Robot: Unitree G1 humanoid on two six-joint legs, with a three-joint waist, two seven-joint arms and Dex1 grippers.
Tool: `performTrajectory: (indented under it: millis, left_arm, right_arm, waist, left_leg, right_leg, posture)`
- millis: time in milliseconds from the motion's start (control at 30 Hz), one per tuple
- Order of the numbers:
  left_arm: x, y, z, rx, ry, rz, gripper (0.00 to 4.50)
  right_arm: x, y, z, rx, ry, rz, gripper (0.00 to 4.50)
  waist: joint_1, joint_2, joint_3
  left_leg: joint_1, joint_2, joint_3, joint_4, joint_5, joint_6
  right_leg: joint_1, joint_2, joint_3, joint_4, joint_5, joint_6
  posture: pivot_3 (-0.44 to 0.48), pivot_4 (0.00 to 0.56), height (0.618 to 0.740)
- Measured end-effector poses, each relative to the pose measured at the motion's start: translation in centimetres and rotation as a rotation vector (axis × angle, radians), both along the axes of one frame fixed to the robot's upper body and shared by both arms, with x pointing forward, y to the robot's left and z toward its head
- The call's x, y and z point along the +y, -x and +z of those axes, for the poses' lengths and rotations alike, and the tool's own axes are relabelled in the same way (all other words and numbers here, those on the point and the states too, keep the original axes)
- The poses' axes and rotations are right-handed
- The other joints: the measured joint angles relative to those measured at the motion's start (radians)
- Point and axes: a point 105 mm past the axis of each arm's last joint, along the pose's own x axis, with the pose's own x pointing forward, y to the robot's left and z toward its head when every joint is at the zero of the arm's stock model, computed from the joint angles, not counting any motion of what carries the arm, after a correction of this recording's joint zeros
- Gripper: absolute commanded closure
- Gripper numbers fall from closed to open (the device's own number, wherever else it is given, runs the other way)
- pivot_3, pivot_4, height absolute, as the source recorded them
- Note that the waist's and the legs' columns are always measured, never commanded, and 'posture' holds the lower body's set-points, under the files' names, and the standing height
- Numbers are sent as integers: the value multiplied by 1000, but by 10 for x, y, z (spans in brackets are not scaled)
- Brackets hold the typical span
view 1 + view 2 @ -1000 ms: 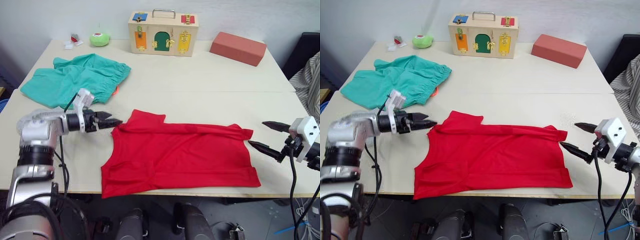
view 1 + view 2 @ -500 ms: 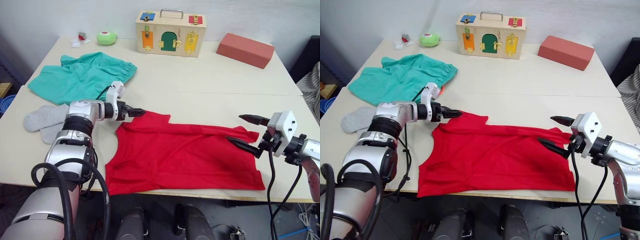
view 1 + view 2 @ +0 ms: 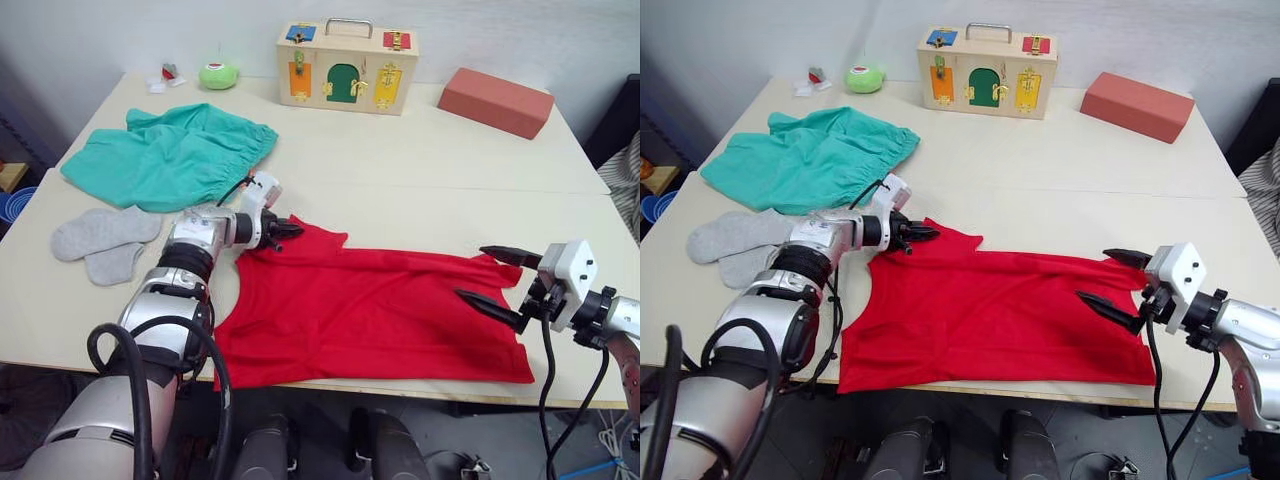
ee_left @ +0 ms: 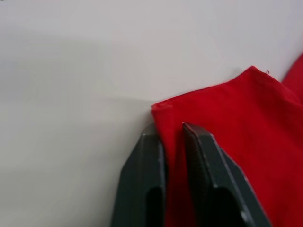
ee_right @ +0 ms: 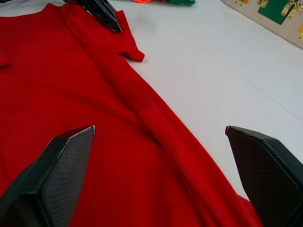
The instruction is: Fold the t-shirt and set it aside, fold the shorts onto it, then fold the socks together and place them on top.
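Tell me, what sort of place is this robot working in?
Probably a test room or lab, not a home. A plain pale table stands against a bare wall, holding a wooden latch box and a salmon-red block along with laundry: a red t-shirt, teal shorts and grey socks.

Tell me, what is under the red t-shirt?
The t-shirt lies spread on the pale table, which shows around it. The cloth hides whatever is beneath. At one corner, the left gripper pinches its edge.
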Motion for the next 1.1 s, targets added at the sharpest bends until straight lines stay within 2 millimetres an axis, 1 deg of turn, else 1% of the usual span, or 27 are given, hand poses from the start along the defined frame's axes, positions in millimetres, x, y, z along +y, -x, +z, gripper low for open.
performTrajectory:
  millis: [100, 133, 233, 300, 367, 500, 567, 633, 867, 1000, 1100]
  left_arm:
    - [0, 7, -3, -65, 47, -64, 4452]
    - [2, 12, -2, -107, 71, -108, 4452]
    - [0, 24, 6, -228, 101, -223, 4452]
    - [4, 35, 17, -353, 104, -316, 4452]
    - [10, 45, 22, -437, 111, -368, 4452]
    - [21, 68, 15, -537, 77, -474, 4452]
    - [27, 79, 6, -564, 29, -530, 4452]
    - [30, 84, 2, -583, 5, -555, 4452]
    - [34, 94, 7, -702, -91, -642, 4452]
    - [34, 101, 2, -686, -98, -667, 4452]
    - [47, 109, -3, -633, -120, -669, 4452]
  right_arm:
    - [-4, 6, -3, 20, -15, -12, 0]
    - [-4, 7, -4, 30, -22, -10, 0]
    - [-3, 11, -7, 43, -22, -9, 0]
    - [-4, 14, -9, 54, -20, -17, 0]
    - [-7, 17, -13, 67, -18, -29, 0]
    - [-10, 20, -16, 79, -17, -44, 0]
    - [-12, 22, -18, 85, -17, -56, 0]
    - [-14, 23, -19, 89, -15, -61, 0]
    - [-19, 30, -34, 126, -28, -85, 0]
    - [-20, 32, -38, 137, -21, -90, 0]
    - [-22, 33, -40, 138, -21, -95, 0]
  waist:
    - [-1, 0, 0]
    - [-1, 0, 0]
    - [-4, 0, 0]
    - [-5, 0, 0]
    - [-5, 0, 0]
    - [-5, 0, 0]
    - [-5, 0, 0]
    - [-4, 0, 0]
    - [-1, 0, 0]
    - [-5, 0, 0]
    - [-14, 0, 0]
  left_leg:
    - [0, 1, 0, 0, 0, 0]
    - [-1, 2, 0, 0, 0, -1]
    - [0, 2, 1, 0, 0, -1]
    - [0, 2, 1, 0, -1, -1]
    - [0, 2, 1, 0, -1, -1]
    - [0, 2, 1, 0, -1, 0]
    - [0, 2, 1, 0, -1, 0]
    - [0, 2, 1, 0, -1, 1]
    - [0, 2, 2, 0, -3, 4]
    - [0, 2, 3, 0, -3, 4]
    - [0, 3, 3, 0, -3, 4]
  right_leg:
    - [0, 0, 0, -1, 0, 0]
    - [0, 1, 0, -1, 0, 0]
    - [0, 1, -1, -2, 0, 0]
    - [0, 1, -1, -2, 0, 0]
    - [0, 1, -1, -2, 1, 0]
    - [0, 1, -1, -3, 1, 0]
    - [0, 1, -1, -3, 1, 0]
    - [0, 1, -1, -3, 2, 0]
    - [1, 0, -1, -5, 3, 2]
    - [0, 1, -1, -5, 3, 2]
    - [0, 1, -1, -5, 3, 2]
  posture:
    - [0, 150, 740]
    - [0, 150, 740]
    - [0, 150, 740]
    - [0, 150, 740]
    - [0, 150, 740]
    - [0, 150, 740]
    - [0, 150, 740]
    - [0, 150, 740]
    - [0, 150, 740]
    - [0, 150, 740]
    - [0, 150, 740]
